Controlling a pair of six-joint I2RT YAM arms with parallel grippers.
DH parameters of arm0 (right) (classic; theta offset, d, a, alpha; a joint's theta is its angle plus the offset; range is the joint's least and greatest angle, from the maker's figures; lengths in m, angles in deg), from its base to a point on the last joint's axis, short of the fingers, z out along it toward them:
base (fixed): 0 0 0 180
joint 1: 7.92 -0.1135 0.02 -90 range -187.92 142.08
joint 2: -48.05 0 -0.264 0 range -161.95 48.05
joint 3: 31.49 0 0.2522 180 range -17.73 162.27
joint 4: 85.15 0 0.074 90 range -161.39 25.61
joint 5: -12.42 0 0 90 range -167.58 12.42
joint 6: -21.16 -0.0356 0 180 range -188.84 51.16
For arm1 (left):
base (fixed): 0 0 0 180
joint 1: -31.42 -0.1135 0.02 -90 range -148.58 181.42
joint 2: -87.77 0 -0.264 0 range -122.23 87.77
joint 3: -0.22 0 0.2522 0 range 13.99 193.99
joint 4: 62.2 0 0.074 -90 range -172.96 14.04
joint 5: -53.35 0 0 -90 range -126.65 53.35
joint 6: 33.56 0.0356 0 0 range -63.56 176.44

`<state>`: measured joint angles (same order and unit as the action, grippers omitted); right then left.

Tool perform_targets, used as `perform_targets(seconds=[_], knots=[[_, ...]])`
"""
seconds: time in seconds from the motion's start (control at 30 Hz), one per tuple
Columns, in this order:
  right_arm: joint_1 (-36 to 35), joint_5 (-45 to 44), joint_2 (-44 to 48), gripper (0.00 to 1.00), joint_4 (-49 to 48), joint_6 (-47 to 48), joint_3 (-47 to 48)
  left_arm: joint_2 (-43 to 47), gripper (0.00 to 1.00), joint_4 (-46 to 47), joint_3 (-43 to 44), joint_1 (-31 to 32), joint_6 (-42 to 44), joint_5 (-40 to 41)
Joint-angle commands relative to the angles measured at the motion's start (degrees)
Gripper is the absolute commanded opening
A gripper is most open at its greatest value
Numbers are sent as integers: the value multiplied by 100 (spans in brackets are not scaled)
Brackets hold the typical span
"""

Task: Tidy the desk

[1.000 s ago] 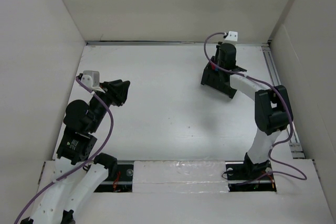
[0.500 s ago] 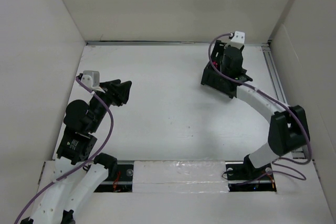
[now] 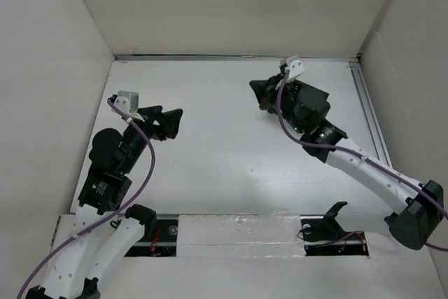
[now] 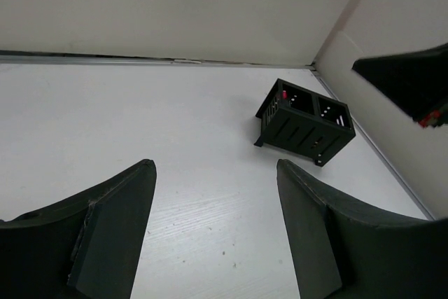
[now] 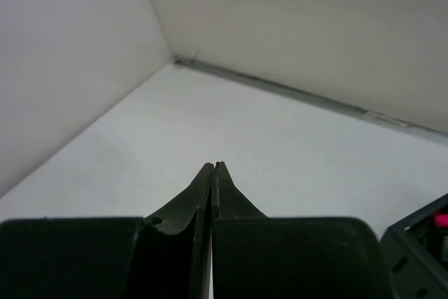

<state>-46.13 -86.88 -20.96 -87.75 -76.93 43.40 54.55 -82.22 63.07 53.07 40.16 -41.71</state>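
Observation:
The desk (image 3: pixel 224 145) is a flat white tabletop between upright white panels. In the left wrist view a black slotted two-compartment box (image 4: pixel 304 124) stands on the desk (image 4: pixel 140 103) near the far right corner, with a small red item (image 4: pixel 285 94) in its left compartment. My left gripper (image 3: pixel 173 122) hovers over the left side, its fingers wide open (image 4: pixel 213 173) with only bare desk between them. Beside the box my right gripper (image 3: pixel 256 89) points left, shut (image 5: pixel 213 166) on nothing. From above, the right wrist hides the box. A corner of the box (image 5: pixel 420 257) shows at the right wrist view's lower right.
White wall panels (image 3: pixel 231 5) close in the desk on the left, back and right. A metal rail (image 3: pixel 371 117) runs along the right edge. A raised white strip (image 3: pixel 238 232) lies along the near edge between the arm bases.
The right arm has risen, its elbow swinging out to the right; its gripper left the box top, turned left and closed. The left gripper opened wider and shifted slightly right.

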Motion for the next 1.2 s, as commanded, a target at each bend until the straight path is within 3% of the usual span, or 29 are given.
perform_targets(seconds=[0.0,0.23,0.27,0.33,0.5,0.87,1.17], knots=[[-282,727,177,0,423,177,-293,60,66,222,14,-29,80,-127],[-889,1677,836,3,748,63,-1514,131,69,257,5,-29,37,-22],[-1011,1660,880,7,757,2,-1855,131,70,257,-4,-29,71,-4],[-1091,1581,951,23,722,-296,-2330,96,70,213,31,-29,98,66],[-1153,1747,680,33,284,-534,-2938,78,71,204,23,-29,107,137],[-1311,1791,-349,37,98,-359,-2518,-133,70,257,-82,-29,1,146],[-1364,1853,-684,43,150,-306,-2210,16,72,388,-179,-29,-43,84]])
